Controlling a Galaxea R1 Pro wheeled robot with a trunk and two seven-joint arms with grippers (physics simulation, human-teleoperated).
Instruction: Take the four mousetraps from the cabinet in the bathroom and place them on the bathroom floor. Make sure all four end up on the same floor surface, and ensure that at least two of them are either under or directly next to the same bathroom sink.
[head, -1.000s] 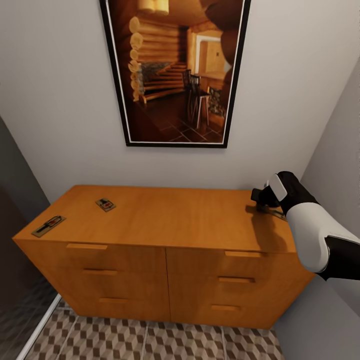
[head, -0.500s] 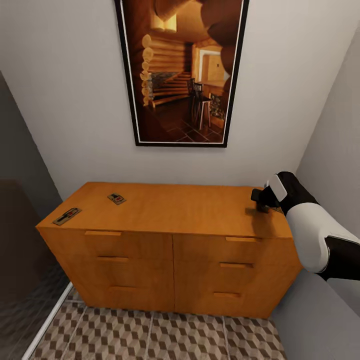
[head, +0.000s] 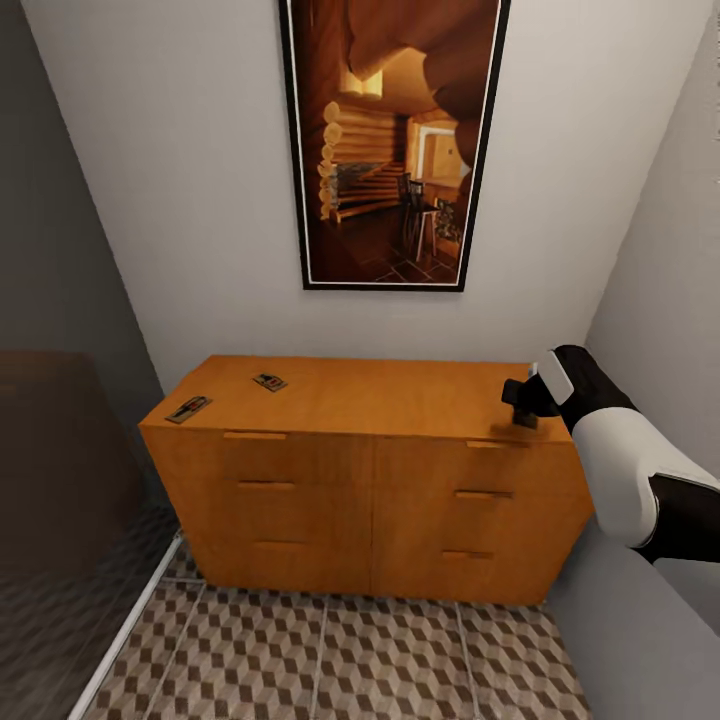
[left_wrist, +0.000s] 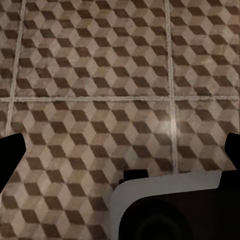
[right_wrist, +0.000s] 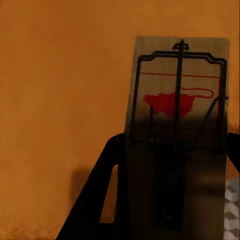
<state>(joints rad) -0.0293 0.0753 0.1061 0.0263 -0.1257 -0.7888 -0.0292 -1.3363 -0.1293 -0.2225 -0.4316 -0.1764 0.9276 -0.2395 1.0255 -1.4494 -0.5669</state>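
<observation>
Change: the head camera is backing away from the cabinet (head: 370, 480), which is showing smaller than a second ago, with more bathroom floor (head: 330, 650) in front.
Cabinet's left end: two mousetraps (head: 188, 408) (head: 269, 381) are lying flat.
Cabinet's right edge: the right gripper (head: 522, 402) is pinching a third mousetrap (right_wrist: 177, 145), apparently lifting it off.
Room: walls are crowding both cabinet ends.
Left gripper (left_wrist: 120, 155): fingers spread, holding nothing, above tile.

Two mousetraps (head: 189, 409) (head: 269, 382) flat on orange cabinet (head: 370, 500) top, third mousetrap (right_wrist: 177, 130) in right claw (head: 523, 402)
</observation>
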